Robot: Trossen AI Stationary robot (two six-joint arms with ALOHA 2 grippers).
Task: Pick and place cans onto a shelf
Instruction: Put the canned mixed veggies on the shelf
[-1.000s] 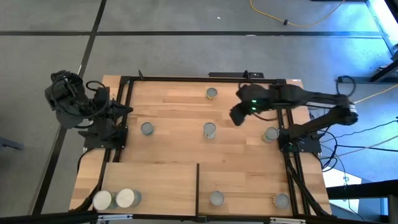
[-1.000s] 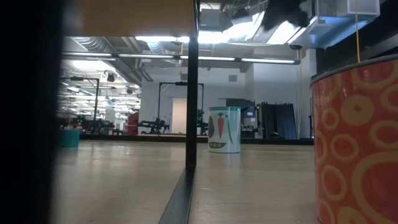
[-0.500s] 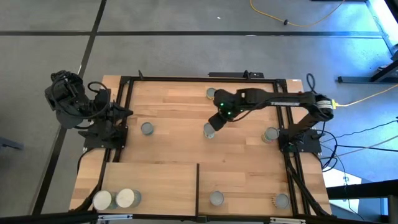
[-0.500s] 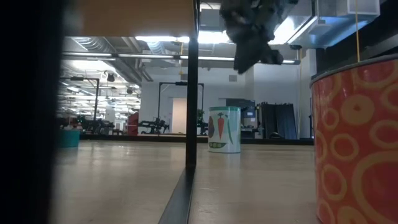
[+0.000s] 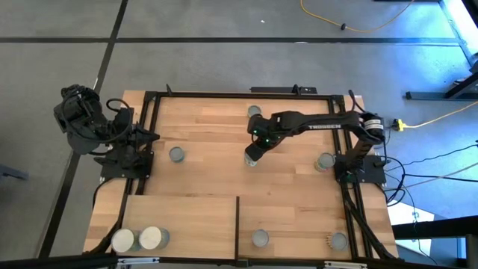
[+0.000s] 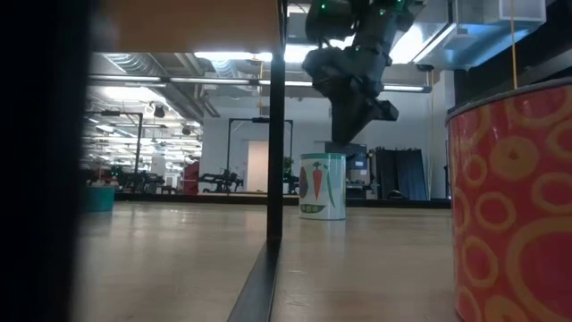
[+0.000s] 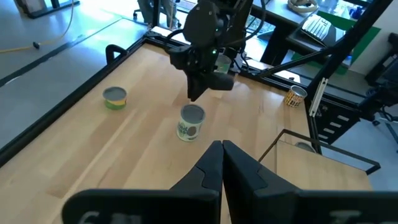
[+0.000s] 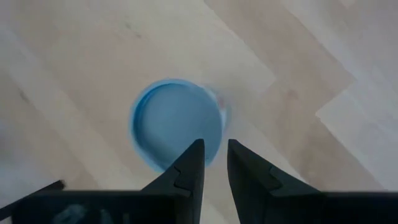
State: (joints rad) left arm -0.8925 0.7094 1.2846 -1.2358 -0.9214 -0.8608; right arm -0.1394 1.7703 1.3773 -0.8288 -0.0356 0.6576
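The right gripper (image 5: pixel 255 152) is held just above a can (image 6: pixel 323 186) at the middle of the surface (image 5: pixel 209 138), its fingers (image 8: pixel 186 167) slightly spread, nothing pinched. The left gripper (image 7: pixel 221 147) is parked at the surface's left edge, fingers pressed together. Two white-topped cans (image 5: pixel 138 239) are seen on the shelf (image 5: pixel 183 213).

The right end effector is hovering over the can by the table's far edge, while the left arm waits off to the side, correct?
Not quite. The high view shows the right end effector over the can in the middle of the table, not the can at the far edge. The left arm does wait off to the side.
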